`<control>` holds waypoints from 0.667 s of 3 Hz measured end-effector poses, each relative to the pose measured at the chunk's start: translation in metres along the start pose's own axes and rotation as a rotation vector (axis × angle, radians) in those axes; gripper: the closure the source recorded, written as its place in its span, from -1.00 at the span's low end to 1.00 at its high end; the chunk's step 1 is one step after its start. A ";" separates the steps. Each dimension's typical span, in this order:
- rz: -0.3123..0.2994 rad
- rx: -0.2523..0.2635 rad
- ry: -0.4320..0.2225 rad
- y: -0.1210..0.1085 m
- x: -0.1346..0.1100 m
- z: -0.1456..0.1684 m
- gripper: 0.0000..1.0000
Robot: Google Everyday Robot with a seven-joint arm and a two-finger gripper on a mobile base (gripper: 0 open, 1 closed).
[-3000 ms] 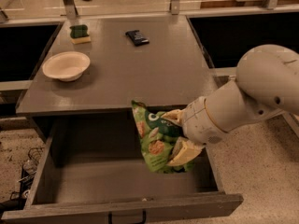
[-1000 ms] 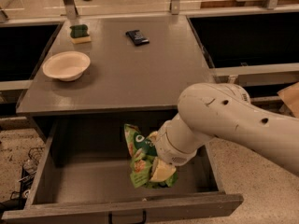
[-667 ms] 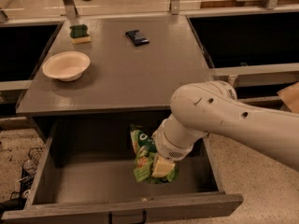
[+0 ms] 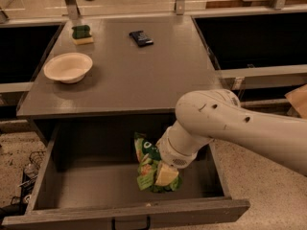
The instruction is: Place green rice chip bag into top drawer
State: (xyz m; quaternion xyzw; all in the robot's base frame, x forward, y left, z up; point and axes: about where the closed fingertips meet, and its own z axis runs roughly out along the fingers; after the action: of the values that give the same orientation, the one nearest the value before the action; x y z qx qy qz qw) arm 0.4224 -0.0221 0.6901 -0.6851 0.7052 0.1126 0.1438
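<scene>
The green rice chip bag [image 4: 146, 163] stands crumpled inside the open top drawer [image 4: 96, 188], toward its right half, low over the drawer floor. My gripper [image 4: 165, 174] is down in the drawer, shut on the bag's lower right part. A pale fingertip [image 4: 166, 175] shows against the bag. My white arm comes in from the right and hides the drawer's right part. The drawer is pulled far out below the grey table [image 4: 139, 75], and its front carries a dark handle [image 4: 130, 223].
On the table stand a white bowl [image 4: 68, 67] at the left, a green-and-yellow sponge [image 4: 82, 34] at the back left and a small dark flat packet [image 4: 141, 38] at the back. Dark openings flank the table. Cables lie on the floor at the left.
My arm has carried the bag down into the drawer and slightly left. The arm now reaches in more from the right.
</scene>
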 end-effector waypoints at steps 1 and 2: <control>0.020 -0.022 0.009 0.002 0.004 0.016 1.00; 0.033 -0.029 0.019 0.002 0.006 0.023 1.00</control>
State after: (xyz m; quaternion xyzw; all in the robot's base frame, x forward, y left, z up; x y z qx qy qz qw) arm 0.4215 -0.0194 0.6659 -0.6765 0.7159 0.1188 0.1253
